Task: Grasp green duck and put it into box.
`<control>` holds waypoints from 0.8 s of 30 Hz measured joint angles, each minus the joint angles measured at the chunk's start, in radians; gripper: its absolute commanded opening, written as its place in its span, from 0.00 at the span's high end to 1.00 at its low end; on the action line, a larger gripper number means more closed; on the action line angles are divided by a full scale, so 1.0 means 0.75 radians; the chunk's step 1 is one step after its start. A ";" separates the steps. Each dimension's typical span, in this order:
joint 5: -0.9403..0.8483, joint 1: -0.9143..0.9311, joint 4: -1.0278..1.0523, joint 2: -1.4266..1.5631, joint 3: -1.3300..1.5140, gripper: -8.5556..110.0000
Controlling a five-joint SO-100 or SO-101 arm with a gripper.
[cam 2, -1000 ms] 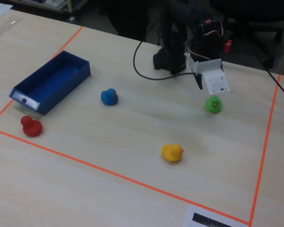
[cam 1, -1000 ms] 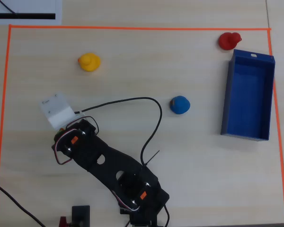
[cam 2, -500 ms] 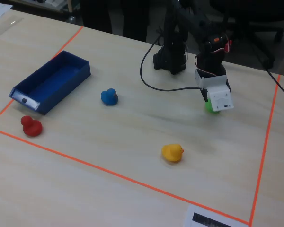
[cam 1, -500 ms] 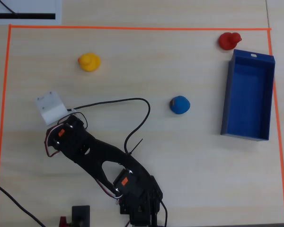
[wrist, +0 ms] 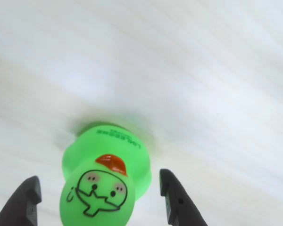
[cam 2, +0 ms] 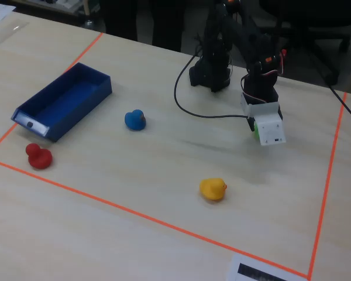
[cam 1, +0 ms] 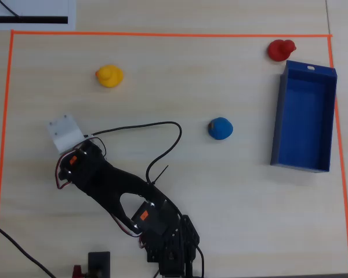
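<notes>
Wrist view: green duck (wrist: 106, 176), lettering legible, between released end effector (wrist: 101, 197) fingers.

Pale wood-grain table (cam 2: 134, 175), orange tape border (cam 1: 162, 34), dark chairs behind (cam 2: 304, 23)

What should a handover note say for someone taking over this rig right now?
Gripper: open, its two fingers on either side of the green duck, not closed on it in the wrist view.
Green duck: on the table under the gripper; only a sliver of green shows in the fixed view, and the overhead view hides it.
Box: at the right side of the overhead view, empty, far from the arm.
Done: approach and alignment on the duck.
Left: close on the duck, lift, carry it past the blue duck and release in the box.
</notes>
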State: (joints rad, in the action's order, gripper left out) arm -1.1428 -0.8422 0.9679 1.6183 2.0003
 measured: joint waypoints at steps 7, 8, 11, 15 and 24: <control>0.006 0.012 -0.027 -0.061 0.000 0.65; 0.010 0.012 -0.031 -0.070 0.000 0.66; 0.012 0.014 -0.037 -0.088 -0.002 0.74; 0.012 0.033 -0.037 -0.094 -0.018 0.93; 0.098 0.074 0.147 -0.084 -0.119 0.93</control>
State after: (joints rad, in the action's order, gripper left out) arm -1.0692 -0.7869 1.0784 1.5555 1.9113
